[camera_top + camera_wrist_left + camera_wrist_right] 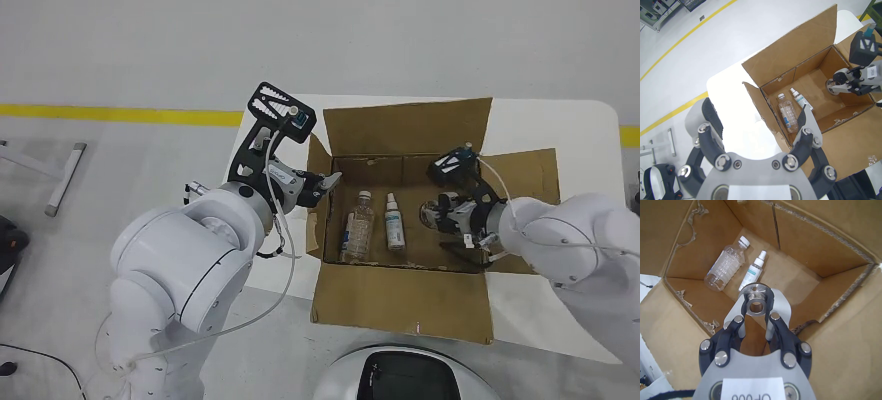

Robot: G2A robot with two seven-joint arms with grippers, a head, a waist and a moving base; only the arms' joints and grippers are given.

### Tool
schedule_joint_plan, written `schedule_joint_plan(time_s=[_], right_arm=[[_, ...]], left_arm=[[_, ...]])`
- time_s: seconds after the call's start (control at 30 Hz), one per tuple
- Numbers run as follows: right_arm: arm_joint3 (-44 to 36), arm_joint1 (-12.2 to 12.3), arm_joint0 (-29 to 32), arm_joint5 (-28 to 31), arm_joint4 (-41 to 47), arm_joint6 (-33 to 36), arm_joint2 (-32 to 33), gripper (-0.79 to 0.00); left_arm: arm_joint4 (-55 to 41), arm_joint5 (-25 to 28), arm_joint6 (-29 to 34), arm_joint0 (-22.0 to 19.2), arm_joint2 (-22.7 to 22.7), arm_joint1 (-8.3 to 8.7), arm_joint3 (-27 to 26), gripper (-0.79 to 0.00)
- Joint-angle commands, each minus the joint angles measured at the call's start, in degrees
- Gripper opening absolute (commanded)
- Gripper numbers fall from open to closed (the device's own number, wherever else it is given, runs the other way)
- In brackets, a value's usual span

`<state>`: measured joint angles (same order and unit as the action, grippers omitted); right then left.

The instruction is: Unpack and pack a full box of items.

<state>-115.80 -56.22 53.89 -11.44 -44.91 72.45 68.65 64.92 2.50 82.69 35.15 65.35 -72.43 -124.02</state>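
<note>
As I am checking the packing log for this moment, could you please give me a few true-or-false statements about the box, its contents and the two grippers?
1. The right gripper is shut on a metal flange. True.
2. The plastic bottle and the spray bottle lie side by side on the floor of the cardboard box. True.
3. The left gripper is holding the plastic bottle. False: its fingers are open and empty, outside the box.
4. The cardboard box has its flaps folded shut. False: the flaps stand open.
</note>
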Motion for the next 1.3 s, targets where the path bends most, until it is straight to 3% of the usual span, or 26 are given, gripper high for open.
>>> schedule_joint_plan(time_s=[0.0, 0.3, 0.47, 0.53, 0.6, 0.63, 0.73, 0.83, 0.9, 1.03, 1.07, 1.1, 1.27], right_arm=[[2.98, -0.62, -1.64, -1.49, -1.86, -1.32, -3.63, -0.785], [16.84, -5.10, -13.74, -12.22, -8.60, -2.62, -18.61, -0.785], [25.06, -8.31, -19.76, -15.13, -9.18, -1.73, -25.90, -0.785], [27.92, -9.61, -21.77, -15.92, -9.36, -1.53, -28.29, -0.705], [30.82, -10.99, -23.82, -16.52, -9.46, -0.60, -30.48, -0.529], [31.60, -11.34, -24.26, -16.64, -9.28, -0.50, -30.90, -0.480], [34.37, -12.70, -25.95, -17.12, -8.96, -0.11, -32.30, -0.419], [36.01, -13.64, -26.85, -17.00, -8.61, -0.11, -32.83, -0.234], [36.34, -14.00, -27.10, -16.95, -8.48, -0.28, -32.62, -0.169], [32.68, -13.64, -26.58, -16.81, -9.16, -0.45, -30.00, -0.249], [30.94, -13.24, -25.99, -16.74, -9.52, -0.10, -28.76, -0.336], [29.34, -12.75, -25.29, -16.91, -10.24, 0.50, -27.32, -0.360], [17.80, -9.82, -19.24, -16.74, -14.44, 3.66, -18.60, -0.329]], left_arm=[[0.00, 0.00, 0.00, 0.00, 0.00, 0.00, 0.00, 0.000], [0.00, 0.00, 0.00, 0.00, 0.00, 0.00, 0.00, 0.000], [0.00, 0.00, 0.00, 0.00, 0.00, 0.00, 0.00, 0.000], [0.00, 0.00, 0.00, 0.00, 0.00, 0.00, 0.00, 0.000], [0.00, 0.00, 0.00, 0.00, 0.00, 0.00, 0.00, 0.000], [0.00, 0.00, 0.00, 0.00, 0.00, 0.00, 0.00, 0.000], [0.00, 0.00, 0.00, 0.00, 0.00, 0.00, 0.00, 0.000], [0.00, 0.00, 0.00, 0.00, 0.00, 0.00, 0.00, 0.000], [0.00, 0.00, 0.00, 0.00, 0.00, 0.00, 0.00, 0.000], [0.00, 0.00, 0.00, 0.00, 0.00, 0.00, 0.00, 0.000], [0.00, 0.00, 0.00, 0.00, 0.00, 0.00, 0.00, 0.000], [0.00, 0.00, 0.00, 0.00, 0.00, 0.00, 0.00, 0.000], [0.00, 0.00, 0.00, 0.00, 0.00, 0.00, 0.00, 0.000]])
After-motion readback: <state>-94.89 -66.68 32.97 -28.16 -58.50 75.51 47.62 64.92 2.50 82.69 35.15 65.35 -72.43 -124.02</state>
